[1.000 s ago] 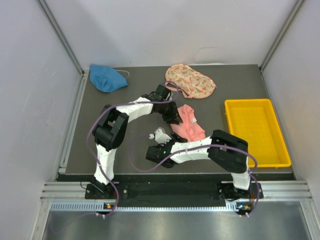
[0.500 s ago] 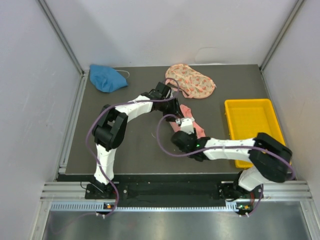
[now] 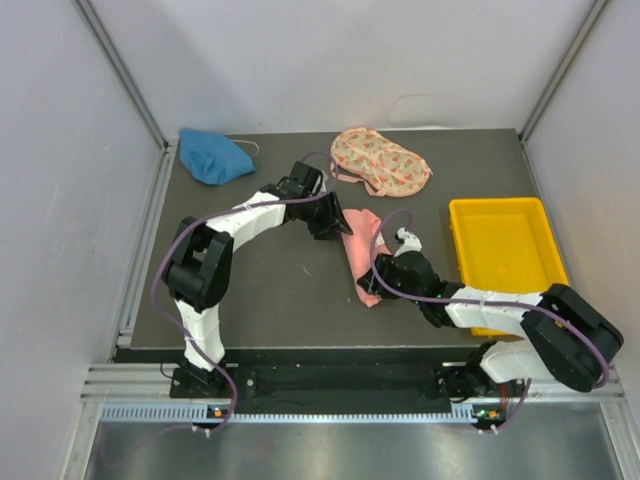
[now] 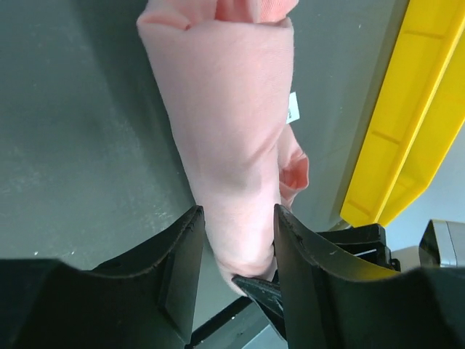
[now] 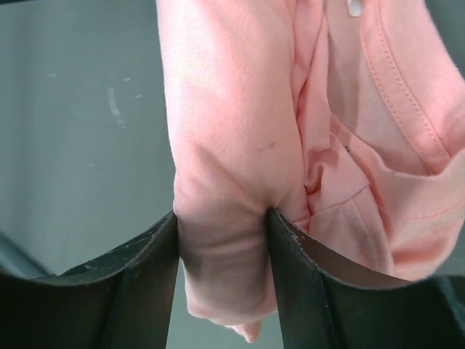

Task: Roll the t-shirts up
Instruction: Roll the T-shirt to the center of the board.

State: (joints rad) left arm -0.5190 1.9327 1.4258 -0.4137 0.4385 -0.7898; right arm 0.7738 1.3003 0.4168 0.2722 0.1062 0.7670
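Far left at the back of the tabletop (image 3: 260,290) lies the blue t-shirt (image 3: 214,156), bunched, well apart from both arms. My left hand (image 3: 334,222) sits at the far end of the salmon-pink t-shirt (image 3: 357,252). On its wrist view the fingers (image 4: 182,269) hover above the cloth, with none of it between them.

The pink shirt is already a roll in mid-tabletop, its long axis running from far to near and slanting slightly rightward toward me. The floral t-shirt (image 3: 381,163) lies behind it, apart.

My right hand (image 3: 385,273) has the near end. Its fingers are drawn in and pinch the roll, which is visibly waisted between them.

The yellow tray (image 3: 512,212) stands just to the right. I judge the right arm better placed for any carry that way.
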